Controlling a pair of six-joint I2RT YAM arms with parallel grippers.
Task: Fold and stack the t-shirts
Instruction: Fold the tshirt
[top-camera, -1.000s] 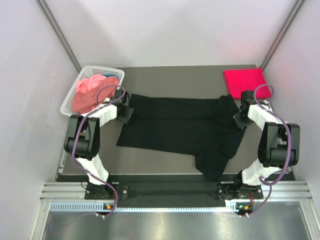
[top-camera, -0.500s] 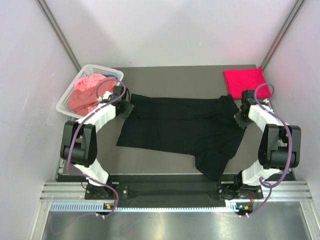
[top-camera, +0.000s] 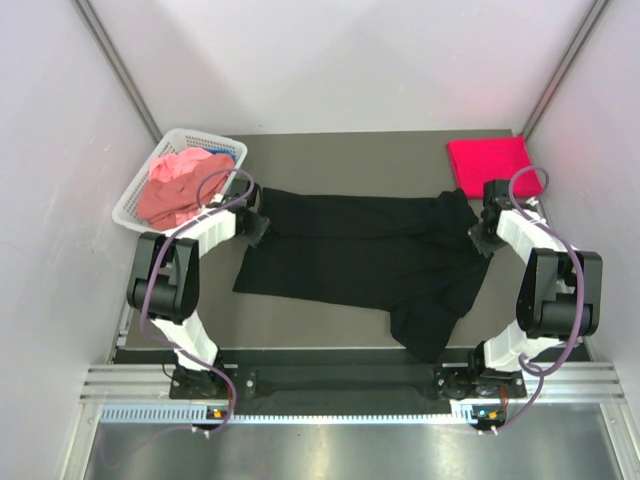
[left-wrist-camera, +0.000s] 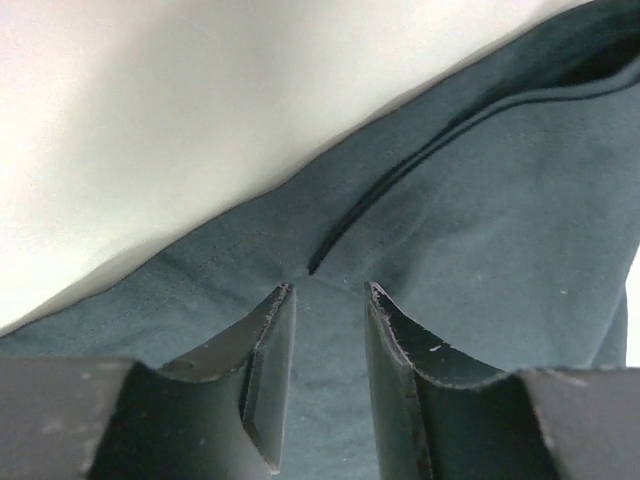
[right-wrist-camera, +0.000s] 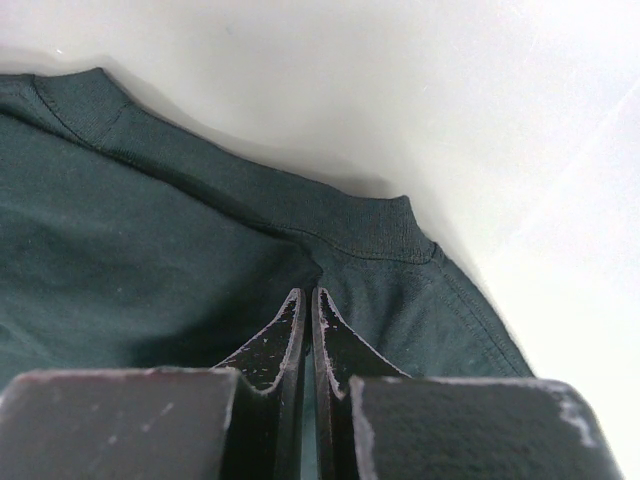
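Black t-shirt (top-camera: 360, 255): spread wide across the middle of the table (top-camera: 350, 160), lying flat, with one rumpled flap reaching toward the near edge on the right.
Left gripper (left-wrist-camera: 327, 292): down at the shirt's left end, jaws parted with a clear gap. Dark cloth shows between and under the fingers, and a crease runs off from the tips.
Right gripper (right-wrist-camera: 308, 293): at the shirt's right end, fingers pressed together and pinching the black cloth just below the ribbed collar (right-wrist-camera: 370, 235). The fabric puckers at the tips.
Red t-shirt (top-camera: 488, 158): folded into a neat square in the far right corner, just beyond the right arm.
Pink t-shirt (top-camera: 175, 185): bunched up inside the white basket (top-camera: 135, 200) at the far left, just beside the left arm.
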